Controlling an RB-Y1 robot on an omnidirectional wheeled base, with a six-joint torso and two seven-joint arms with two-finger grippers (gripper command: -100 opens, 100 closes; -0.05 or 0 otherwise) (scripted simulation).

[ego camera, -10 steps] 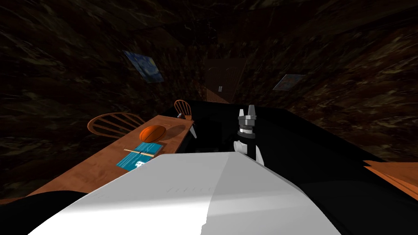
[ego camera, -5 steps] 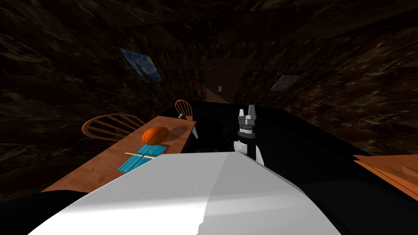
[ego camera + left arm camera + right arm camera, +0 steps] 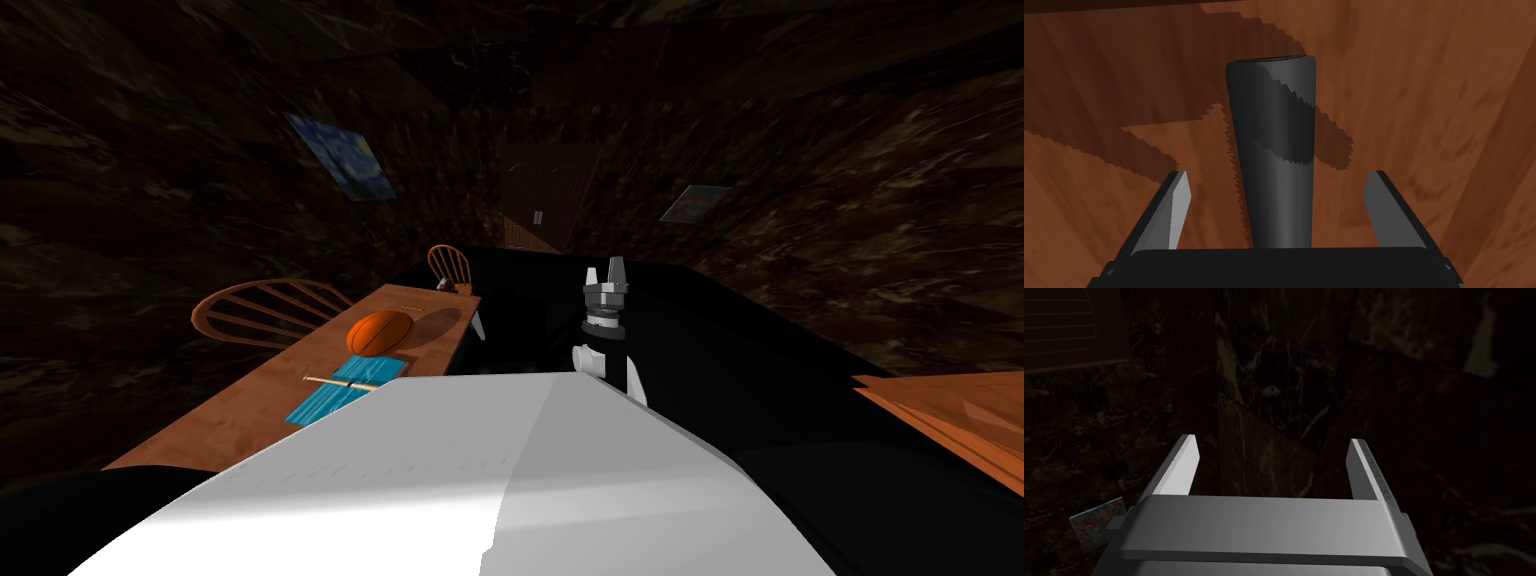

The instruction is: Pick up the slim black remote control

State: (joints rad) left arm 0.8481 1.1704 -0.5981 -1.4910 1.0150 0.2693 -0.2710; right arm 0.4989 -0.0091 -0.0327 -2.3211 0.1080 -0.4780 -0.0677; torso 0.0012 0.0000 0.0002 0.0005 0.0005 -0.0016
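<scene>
at far left, a wooden chair (image 3: 265, 312) drawn up to the wooden tabletop (image 3: 240, 410), on it a flat blue book (image 3: 335, 392) under a thin stick (image 3: 342, 380), with an orange ball (image 3: 379, 331) just beyond. left pincer (image 3: 1277, 175) released, fingers (image 3: 1176, 210) spread wide to either side of the slim dark remote (image 3: 1274, 150) lying flat on brown wood (image 3: 1434, 100), touching neither side of it. further right, right pincer (image 3: 605, 268) raised upright over a black area (image 3: 760, 380), likewise released, fingers apart on nothing.

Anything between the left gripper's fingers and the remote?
No: in the left wrist view, bare wooden surface separates the remote from both left gripper fingers.
</scene>
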